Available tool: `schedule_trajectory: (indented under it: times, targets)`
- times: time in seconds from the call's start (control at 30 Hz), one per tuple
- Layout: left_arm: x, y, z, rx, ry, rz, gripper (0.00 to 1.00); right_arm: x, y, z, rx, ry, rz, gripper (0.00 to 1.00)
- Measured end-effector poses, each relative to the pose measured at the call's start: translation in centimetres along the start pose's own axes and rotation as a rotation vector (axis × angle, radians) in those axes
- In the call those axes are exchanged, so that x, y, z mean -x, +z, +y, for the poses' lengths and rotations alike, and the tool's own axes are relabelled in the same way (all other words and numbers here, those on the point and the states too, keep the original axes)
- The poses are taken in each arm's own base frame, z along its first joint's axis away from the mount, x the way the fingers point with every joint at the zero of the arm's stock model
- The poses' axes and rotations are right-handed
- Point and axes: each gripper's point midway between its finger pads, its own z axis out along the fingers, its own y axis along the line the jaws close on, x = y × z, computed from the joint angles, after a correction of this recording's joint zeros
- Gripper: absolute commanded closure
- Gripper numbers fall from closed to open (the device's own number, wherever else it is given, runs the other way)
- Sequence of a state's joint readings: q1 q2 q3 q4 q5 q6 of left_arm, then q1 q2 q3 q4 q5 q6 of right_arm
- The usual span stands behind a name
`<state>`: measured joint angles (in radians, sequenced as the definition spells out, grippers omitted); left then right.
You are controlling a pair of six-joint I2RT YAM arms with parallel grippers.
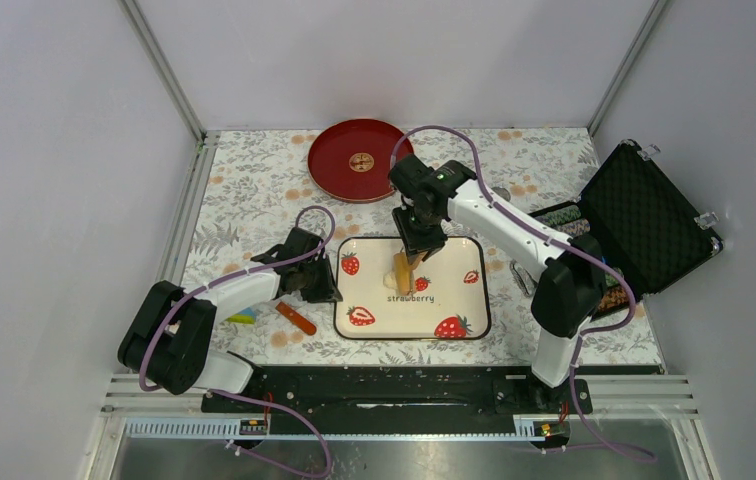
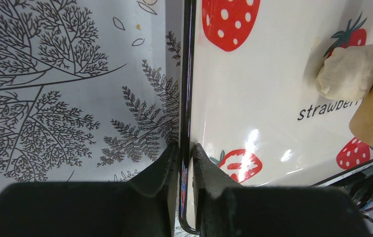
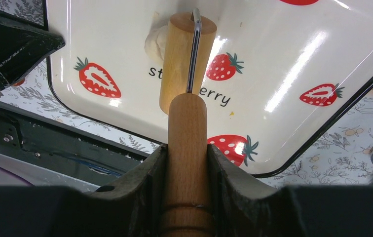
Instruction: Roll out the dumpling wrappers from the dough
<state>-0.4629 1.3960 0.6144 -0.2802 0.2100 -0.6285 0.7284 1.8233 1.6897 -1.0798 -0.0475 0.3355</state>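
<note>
A lump of pale cream dough point(image 2: 347, 71) lies on the white strawberry tray point(image 1: 459, 262), left of its middle. It is thick and uneven; no flat round wrapper shows. My right gripper point(image 3: 188, 148) is shut on the wooden handle of a small rolling pin point(image 3: 184, 54). The roller sits against the dough's right side. In the top view the right gripper point(image 1: 416, 245) hangs over the tray's back edge. My left gripper point(image 2: 185, 145) is shut on the tray's black left rim point(image 2: 186, 74), one finger on either side. It also shows in the top view point(image 1: 331, 287).
A red round plate point(image 1: 359, 160) sits at the back. An open black case point(image 1: 644, 215) with chips stands at the right. An orange stick point(image 1: 296, 318) and a small coloured block point(image 1: 242, 316) lie left of the tray. Metal tongs point(image 1: 521, 280) lie on its right.
</note>
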Motion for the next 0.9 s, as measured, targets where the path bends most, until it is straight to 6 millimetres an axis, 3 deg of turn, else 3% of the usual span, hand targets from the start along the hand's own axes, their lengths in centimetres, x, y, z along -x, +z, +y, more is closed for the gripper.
schedule_trajectory:
  times: [0.43,0.73,0.9]
  targets:
    - [0.0,0.0,0.0,0.000,0.000,0.000,1.00,0.1,0.1,-0.1,-0.004,0.001,0.002,1.00]
    - [0.0,0.0,0.0,0.000,0.000,0.000,1.00,2.0,-2.7,0.8,0.026,-0.004,-0.073,1.00]
    - [0.0,0.0,0.0,0.000,0.000,0.000,1.00,1.9,-3.2,0.8,0.025,-0.004,-0.065,1.00]
